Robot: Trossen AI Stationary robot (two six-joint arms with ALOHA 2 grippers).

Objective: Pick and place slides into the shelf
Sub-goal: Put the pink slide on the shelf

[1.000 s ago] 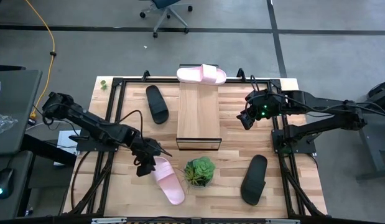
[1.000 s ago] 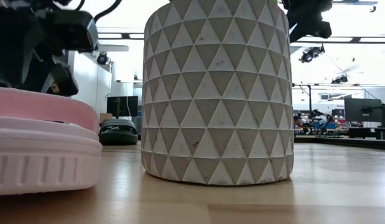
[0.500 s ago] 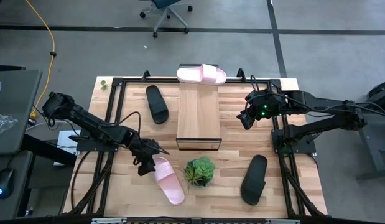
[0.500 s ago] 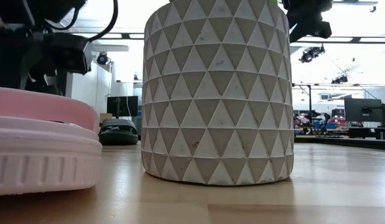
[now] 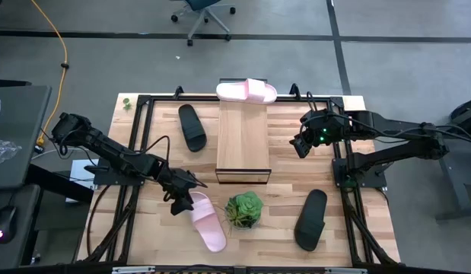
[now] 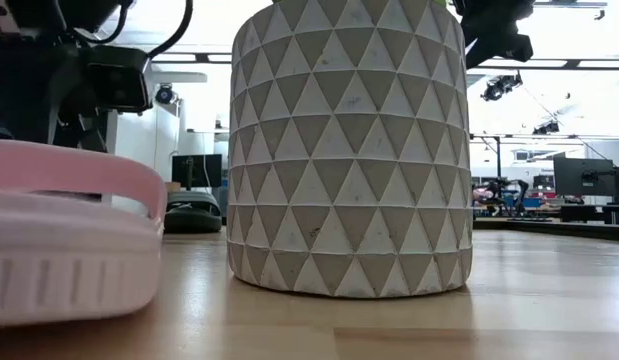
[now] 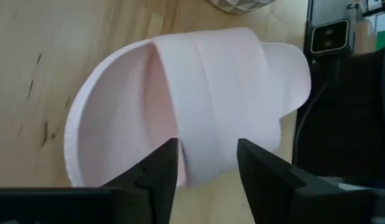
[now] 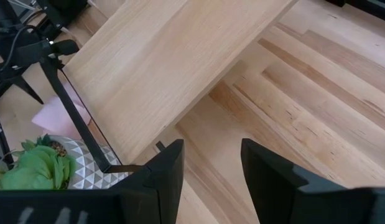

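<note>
A pale pink slide (image 5: 207,221) lies sole down on the table near its front, left of the plant. My left gripper (image 5: 182,202) is low over its far end, open, with the broad strap (image 7: 211,93) between the fingers. A second pink slide (image 5: 246,91) rests across the far end of the shelf (image 5: 244,141). One black slide (image 5: 192,127) lies left of the shelf, another (image 5: 311,219) near the front right. My right gripper (image 8: 211,168) hangs open above the table to the right of the shelf, holding nothing. My left gripper comes slanting down from the table's left. Its fingers (image 7: 161,165) stand astride the side of the pink slide's strap (image 7: 208,152), close to where it joins the sole. Whether they touch the strap I cannot tell. The slide lies on the table.
A green plant (image 5: 243,209) in a white patterned pot (image 6: 349,150) stands just right of the near pink slide, in front of the shelf's near end. A dark frame runs around the tabletop (image 5: 281,190). Bare wood lies between the shelf and the right black slide.
My left gripper has sunk toward the near pink slide and rolled a little, so its fingers now stand astride the strap. In the low view the slide has shifted slightly, and a gap now shows under its strap.
</note>
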